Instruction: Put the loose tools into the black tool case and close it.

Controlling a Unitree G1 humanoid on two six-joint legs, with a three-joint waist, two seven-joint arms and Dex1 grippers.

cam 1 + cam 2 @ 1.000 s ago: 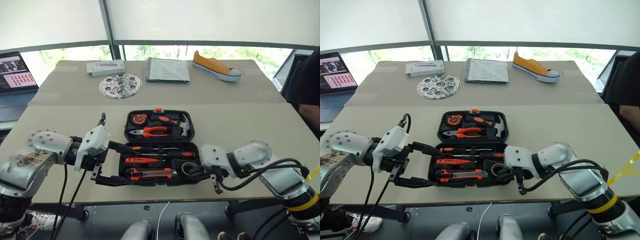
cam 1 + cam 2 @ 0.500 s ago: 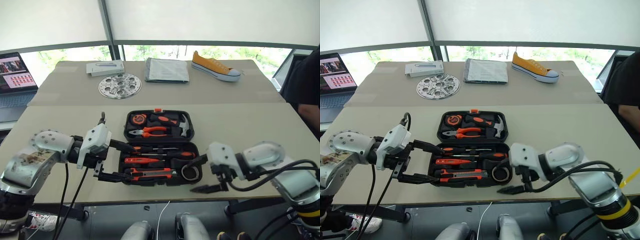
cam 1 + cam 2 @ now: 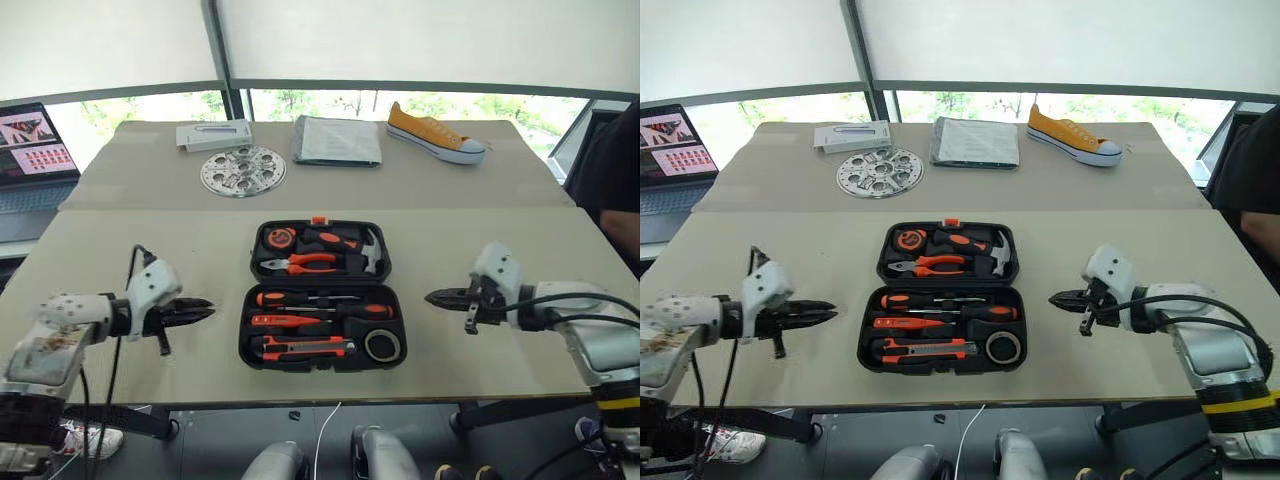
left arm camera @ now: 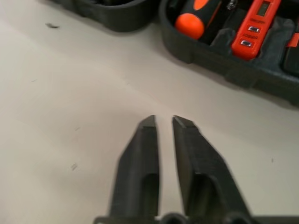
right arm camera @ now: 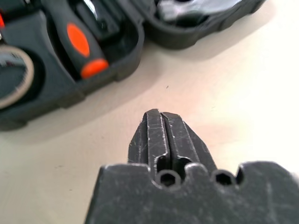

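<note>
Case (image 3: pixel 322 296) lies open, tools slotted inside. Left gripper (image 3: pixel 205 311) hangs left of it, right gripper (image 3: pixel 432 296) right of it, the left slightly open, the right pinched closed, both empty, tips pointing at it.

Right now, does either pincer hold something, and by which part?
Nothing is held. The left pincer is slightly open and the right pincer is shut, both empty, one on each side of the open case.

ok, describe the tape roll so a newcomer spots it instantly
Find the open black tool case in the middle of the near table. In the half nearest the robot, look at the right-hand corner: the tape roll is the only ring there, pale with a dark centre, beside long orange-and-black tools.
</note>
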